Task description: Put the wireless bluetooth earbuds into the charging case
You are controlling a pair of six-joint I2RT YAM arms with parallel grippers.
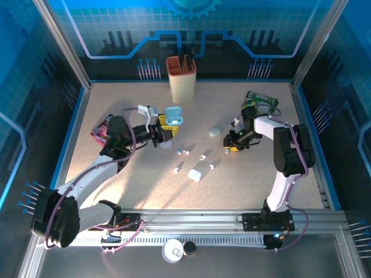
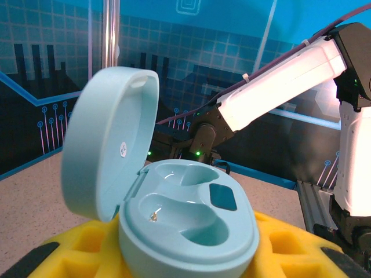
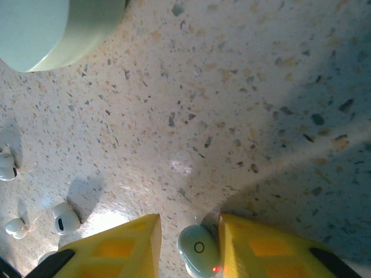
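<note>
Your speckled worktop (image 1: 266, 185) takes up most of the overhead view. Your left arm (image 1: 93, 174) reaches in from the near-left corner. Your right arm (image 1: 282, 185) is folded up on the right side.

A tan holder (image 1: 181, 81) stands upright at the far edge with dark tools in it. A colourful packet (image 1: 101, 128) lies just beside the left arm. A green item (image 1: 259, 99) sits at the far right, too small to name.

The charging case (image 2: 188, 226) is mint and sits left of centre. Its lid is up and both wells are empty. Your left fingers (image 2: 81, 246) pinch its base from both sides.

A closed mint case (image 1: 215, 131) lies flat near centre, just left of your right fingers (image 3: 116, 249). A white case (image 1: 195, 174) lies nearer the arm bases, apart from both sets of fingers. A white round lid (image 1: 173, 251) and a black cap (image 1: 189, 249) sit side by side on the near ledge.

The white earbuds (image 1: 202, 157) are scattered on the worktop between the two arms, near the white case.

One mint earbud (image 3: 198, 255), with a red light on it, lies on the worktop between your right fingers. One finger looks to be against it, with a sliver of gap at the other. You can't tell from the wrist view whether the pinch has closed.
</note>
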